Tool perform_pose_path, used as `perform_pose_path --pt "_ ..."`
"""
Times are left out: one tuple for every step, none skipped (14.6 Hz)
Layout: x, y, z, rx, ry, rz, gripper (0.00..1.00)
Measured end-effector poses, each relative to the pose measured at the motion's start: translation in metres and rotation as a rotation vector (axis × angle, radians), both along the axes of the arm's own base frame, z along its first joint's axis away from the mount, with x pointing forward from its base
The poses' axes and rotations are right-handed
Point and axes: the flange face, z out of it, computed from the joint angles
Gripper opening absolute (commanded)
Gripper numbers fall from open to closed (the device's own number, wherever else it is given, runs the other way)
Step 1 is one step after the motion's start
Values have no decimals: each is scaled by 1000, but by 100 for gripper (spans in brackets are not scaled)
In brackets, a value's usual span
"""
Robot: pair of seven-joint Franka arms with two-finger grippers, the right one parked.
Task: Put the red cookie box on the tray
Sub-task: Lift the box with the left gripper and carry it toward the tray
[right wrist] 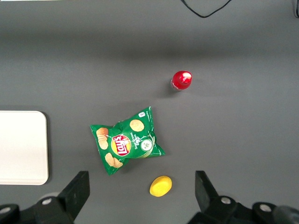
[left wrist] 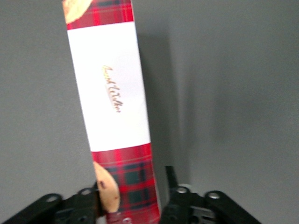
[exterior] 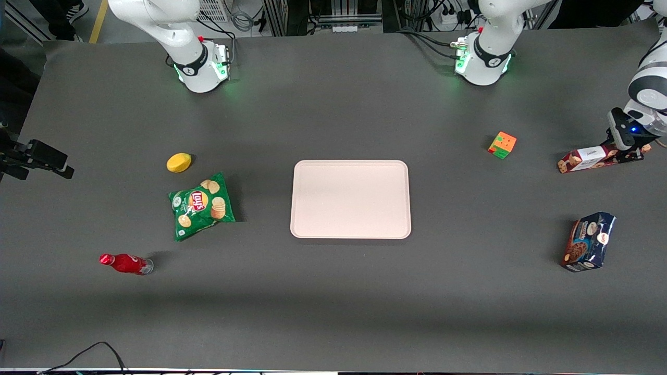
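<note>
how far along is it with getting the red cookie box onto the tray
Early stage. Done: the gripper has reached the red cookie box at the working arm's end of the table, and its fingers sit on either side of one end of the carton. In hand: securing that grasp; the box looks slightly tilted, one end raised. Left: carrying it to the tray, which holds nothing yet, and setting it down.

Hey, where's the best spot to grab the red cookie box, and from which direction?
Grip the cookie box across its narrow width, coming down from above: it lies flat and is long and slim, so only the short span fits between the fingers. The end effector already straddles one plaid end; a hold nearer the white label would probably balance better.
</note>
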Motion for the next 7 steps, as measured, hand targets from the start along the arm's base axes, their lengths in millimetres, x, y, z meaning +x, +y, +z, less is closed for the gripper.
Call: perform_pose_path --pt "1 1 1 2 -5 3 7" --pt "3 2 2 3 -11 9 0" --pt "5 4 4 4 -18 17 0" --pt "8 6 6 7 -28 26 0" --pt "12 9 8 11 -36 34 0" --pt "17 11 12 17 -46 45 0" --pt "24 14 18 24 -60 58 0"
